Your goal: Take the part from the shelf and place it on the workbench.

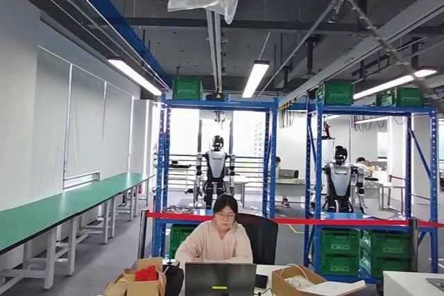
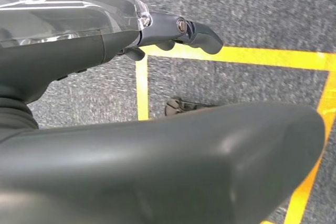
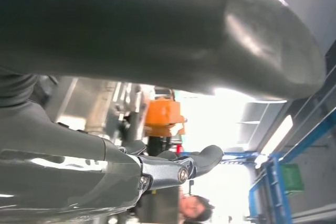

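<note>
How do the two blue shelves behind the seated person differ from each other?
The left shelf has one green crate on top; the right shelf has several. The left shelf holds a single green crate at the bottom, the right shelf a row of them. Both are blue steel with a humanoid robot standing behind.

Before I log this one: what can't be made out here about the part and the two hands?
- Part: too small to pick out on the blue shelves, head view.
- Left hand: thick thumb covers the view below the fingers, left wrist view.
- Right hand: thumb fills the top of the frame, fingers partly hidden, right wrist view.
</note>
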Tool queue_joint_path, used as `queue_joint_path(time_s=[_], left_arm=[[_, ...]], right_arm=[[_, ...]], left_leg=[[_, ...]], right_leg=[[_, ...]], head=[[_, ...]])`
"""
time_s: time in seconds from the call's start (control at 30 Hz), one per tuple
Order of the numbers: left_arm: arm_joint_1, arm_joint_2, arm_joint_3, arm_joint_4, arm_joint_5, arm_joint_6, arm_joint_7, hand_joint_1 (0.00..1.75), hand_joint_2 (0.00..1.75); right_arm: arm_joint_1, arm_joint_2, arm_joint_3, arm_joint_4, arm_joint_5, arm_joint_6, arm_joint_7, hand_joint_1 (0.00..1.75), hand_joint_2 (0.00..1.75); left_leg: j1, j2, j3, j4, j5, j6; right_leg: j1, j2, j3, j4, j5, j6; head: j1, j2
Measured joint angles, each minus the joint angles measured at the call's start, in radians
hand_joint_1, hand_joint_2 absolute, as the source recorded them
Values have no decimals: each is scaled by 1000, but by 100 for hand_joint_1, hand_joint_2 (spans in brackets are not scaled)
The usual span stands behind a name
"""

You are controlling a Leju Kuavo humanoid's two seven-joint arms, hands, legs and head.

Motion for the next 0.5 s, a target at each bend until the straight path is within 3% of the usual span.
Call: queue_joint_path(time_s=[0.03,0.07,0.13,0.17,0.23,0.3,0.33,0.37,0.4,0.43,0.5], left_arm=[[1,-1,2,0,0,0,0,0,0],[2,-2,4,0,0,0,0,0,0],[4,-3,8,-1,-1,0,0,0,0],[5,-3,9,-1,-1,0,0,0,0],[8,-4,10,-1,-1,0,1,0,0],[9,-5,11,-1,-2,0,1,0,0],[8,-5,12,-1,-4,0,0,0,0],[8,-5,13,-2,-6,0,0,0,0],[8,-5,15,-3,-8,0,0,0,0],[8,-6,19,-4,-12,0,0,0,0],[5,-7,26,-7,-20,0,-2,0,0]], right_arm=[[0,1,-2,3,1,1,0,0,0],[1,3,-5,6,1,1,0,0,0],[5,4,-11,12,2,2,0,0,0],[7,6,-13,16,2,2,0,0,0],[7,9,-16,22,3,2,0,0,0],[9,11,-17,29,10,-8,0,0,0],[9,10,-17,35,16,-21,0,0,0],[8,10,-16,42,25,-39,0,0,0],[8,9,-14,53,35,-59,1,0,0],[6,7,-12,72,48,-80,6,0,0],[-7,1,-6,152,82,-131,25,0,0]], left_leg=[[0,0,-5,0,10,-4],[1,0,-9,0,20,-10],[7,0,-19,-2,31,-21],[9,-2,-25,5,16,-26],[10,-7,-42,68,-67,-33],[11,-7,-64,191,-160,-39],[11,-7,-68,247,-176,-42],[12,-7,-62,279,-167,-45],[14,-7,-43,279,-138,-47],[17,-7,-8,245,-107,-49],[20,-8,90,112,-94,-48]], right_leg=[[4,0,46,-71,-9,-6],[9,0,73,-116,-16,-9],[12,-3,73,-143,-7,-16],[12,-5,64,-146,6,-23],[10,-9,40,-147,30,-35],[11,-10,6,-135,48,-39],[11,-11,-15,-125,56,-39],[11,-12,-37,-114,63,-38],[11,-12,-60,-101,70,-36],[10,-12,-83,-87,76,-33],[12,-10,-121,-59,85,-26]], head=[[0,0],[0,0],[0,0],[1,1],[1,0],[1,0],[1,0],[1,0],[1,0],[1,0],[1,0]])
